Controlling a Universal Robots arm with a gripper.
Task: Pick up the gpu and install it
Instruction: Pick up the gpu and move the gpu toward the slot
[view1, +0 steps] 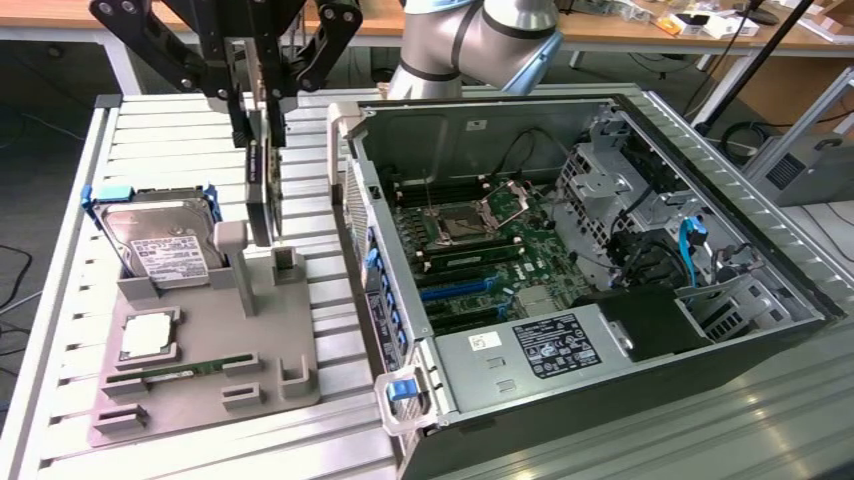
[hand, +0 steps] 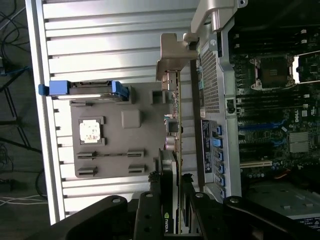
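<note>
Standing at the bench, I record the following. The black two-fingered gripper (view1: 263, 112) (hand: 172, 217) is clamped on the gpu (view1: 262, 175) (hand: 175, 150), a flat black rectangular expansion card seen thin edge-on. Its fingers (hand: 150, 212) press against the card's two broad faces at one end. The card's silver metal end bracket (hand: 170, 57) is at the end away from the grip.

The card hangs upright over the grey moulded plastic fixture tray (view1: 287, 340) (hand: 127, 120), above the side of the tray nearest the computer. Its lower edge is well above the tray's upright grey posts (view1: 284, 265). It is clear of the slot between them.

Other items on the tray:
- A silver hard drive in a blue frame (view1: 158, 240) (hand: 82, 89) stands on edge at the tray's far corner, toward the exterior view's left.
- A square silver processor (view1: 147, 335) (hand: 91, 131) lies flat on the side of the tray away from the computer.
- A slim green memory stick (view1: 180, 368) (hand: 111, 155) stands on its long edge between clips at the tray's near end.

An open black-and-silver tower computer case (view1: 747, 330) (hand: 220, 100) lies on its side just beside the tray, on the exterior view's right. Its green motherboard (view1: 487, 240) (hand: 280, 115) is exposed. Tray and case both rest on a ribbed aluminium table (view1: 174, 130) (hand: 100, 30). The silver robot arm (view1: 467, 40) rises beyond the tray's far end.
</note>
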